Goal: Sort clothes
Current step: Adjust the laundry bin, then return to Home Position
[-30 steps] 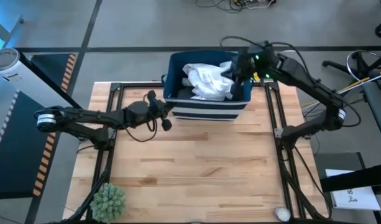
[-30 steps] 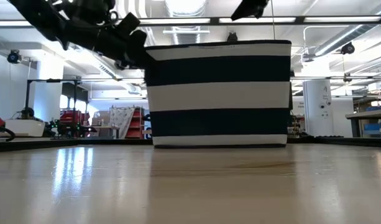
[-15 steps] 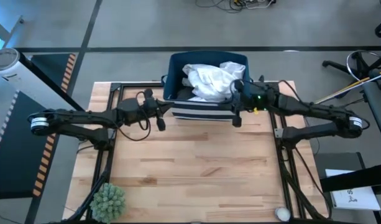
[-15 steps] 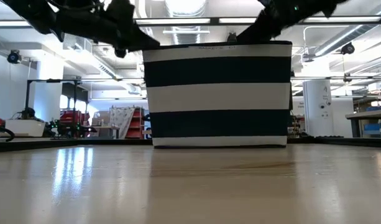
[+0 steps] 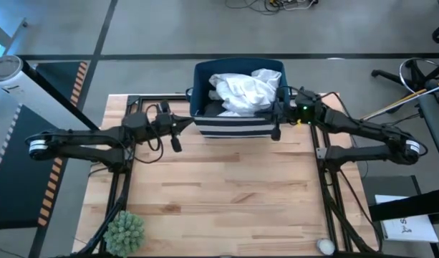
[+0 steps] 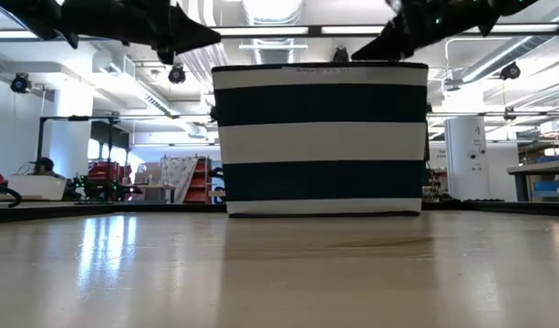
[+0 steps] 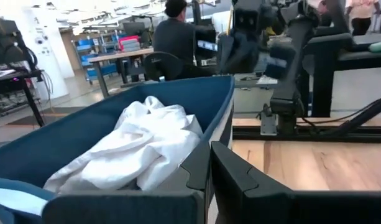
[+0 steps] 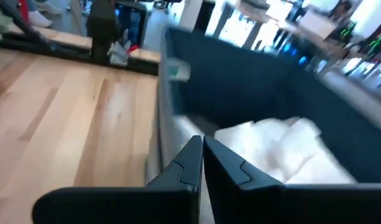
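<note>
A large white garment [image 5: 242, 91] is seen heaped inside the striped bin [image 5: 237, 127] at the table's far edge; a dark garment lies beside it and no clothes are on the table, so sorting is judged about done. The left gripper [image 5: 175, 132] and right gripper [image 5: 276, 122] are held at the bin's two near corners, each set of jaws pressed together over the rim.

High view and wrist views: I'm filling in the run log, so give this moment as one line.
left gripper: shut, at bin's left wall | right gripper: shut, at bin's right wall | navy white-striped fabric bin: table's far edge | large white garment: inside bin
</note>
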Robot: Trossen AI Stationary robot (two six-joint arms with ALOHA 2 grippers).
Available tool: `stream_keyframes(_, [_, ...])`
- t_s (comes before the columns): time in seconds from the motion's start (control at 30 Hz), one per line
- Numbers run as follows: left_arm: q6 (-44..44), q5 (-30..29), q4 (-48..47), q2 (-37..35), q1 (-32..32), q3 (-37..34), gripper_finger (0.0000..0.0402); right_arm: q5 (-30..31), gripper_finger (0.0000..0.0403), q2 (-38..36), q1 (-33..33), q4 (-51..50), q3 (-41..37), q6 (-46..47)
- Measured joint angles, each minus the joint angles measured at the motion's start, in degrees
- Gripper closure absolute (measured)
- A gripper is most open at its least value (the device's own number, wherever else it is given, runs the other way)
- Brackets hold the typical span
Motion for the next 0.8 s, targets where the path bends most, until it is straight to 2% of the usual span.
stream_keyframes(0.13, [0.58,1.91,-5.38,-4.68,-0.17,0.0,0.0402,-0.29,0.0403,-4.14,0.04,-5.57,2.59,-0.45])
stream_keyframes(0.23, [0.98,2.15,-12.96,-9.24,-0.6,-0.27,0.0402,-0.64,0.0403,-8.39,0.58,-8.98,2.36,-0.48])
stream_keyframes(0.33, [0.4,2.14,-15.5,-13.87,-1.9,-2.16,0.0402,-0.84,0.0403,-13.58,1.33,-10.06,0.38,-0.49])
stream_keyframes(0.6, [0.46,2.1,-12.28,-25.26,-5.11,-12.54,0.0402,-0.6,0.0403,-25.7,2.36,-7.68,-10.24,1.43])
stream_keyframes(0.8, [-0.02,0.55,-10.55,-32.22,-5.18,-20.77,0.0402,-0.58,0.0403,-29.67,2.36,5.05,-23.09,4.39])
